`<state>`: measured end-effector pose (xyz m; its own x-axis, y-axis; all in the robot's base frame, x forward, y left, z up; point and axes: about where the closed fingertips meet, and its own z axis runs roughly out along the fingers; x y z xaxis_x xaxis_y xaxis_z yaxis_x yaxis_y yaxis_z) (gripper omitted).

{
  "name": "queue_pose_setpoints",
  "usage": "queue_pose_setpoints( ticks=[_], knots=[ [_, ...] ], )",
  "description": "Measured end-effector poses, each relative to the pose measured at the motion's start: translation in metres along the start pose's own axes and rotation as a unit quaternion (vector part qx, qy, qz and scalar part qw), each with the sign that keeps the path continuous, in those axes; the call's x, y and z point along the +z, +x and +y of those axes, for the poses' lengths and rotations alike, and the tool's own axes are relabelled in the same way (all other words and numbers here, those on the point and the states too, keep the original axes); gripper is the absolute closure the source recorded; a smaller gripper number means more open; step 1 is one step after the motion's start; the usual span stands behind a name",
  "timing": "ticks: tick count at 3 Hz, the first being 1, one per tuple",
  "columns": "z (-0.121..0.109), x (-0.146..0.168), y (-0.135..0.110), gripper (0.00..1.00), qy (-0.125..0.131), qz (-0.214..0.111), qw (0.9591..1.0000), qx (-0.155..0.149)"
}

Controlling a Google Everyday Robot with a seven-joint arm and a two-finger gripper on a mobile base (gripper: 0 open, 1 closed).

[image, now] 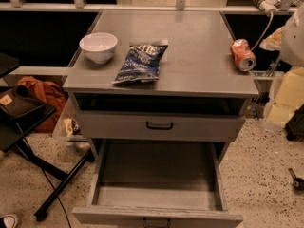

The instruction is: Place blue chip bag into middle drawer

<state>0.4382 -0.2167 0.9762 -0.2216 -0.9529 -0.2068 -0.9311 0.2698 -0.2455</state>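
Observation:
The blue chip bag (140,63) lies flat on the grey cabinet top (199,42), left of centre and near the front edge, with its white lettering facing up. Below it, the middle drawer (156,196) is pulled fully out toward me, and its flat grey floor is bare. Its small dark handle shows at the bottom edge. My gripper is partly in view. A pale blurred shape (292,34) at the right edge is part of it.
A white bowl (99,46) stands left of the bag. A crushed red soda can (243,54) lies at the top's right edge. The upper drawer front (159,126) with a black loop handle is closed. A black stand (21,115) and an orange bag (42,96) are on the left.

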Motion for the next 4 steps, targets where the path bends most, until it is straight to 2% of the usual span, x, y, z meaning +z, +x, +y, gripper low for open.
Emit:
queue_pose_setpoints(
  ticks=[1,2,3,4],
  knots=[
    [-0.002,-0.001,-0.001,0.00,0.004,-0.003,1.0000,0.004],
    [-0.021,0.008,-0.023,0.00,0.012,-0.030,0.9989,0.034],
    [-0.051,0.025,-0.077,0.00,0.023,-0.089,0.9919,0.088],
    [-0.079,0.047,-0.128,0.00,0.021,-0.143,0.9770,0.157]
  ],
)
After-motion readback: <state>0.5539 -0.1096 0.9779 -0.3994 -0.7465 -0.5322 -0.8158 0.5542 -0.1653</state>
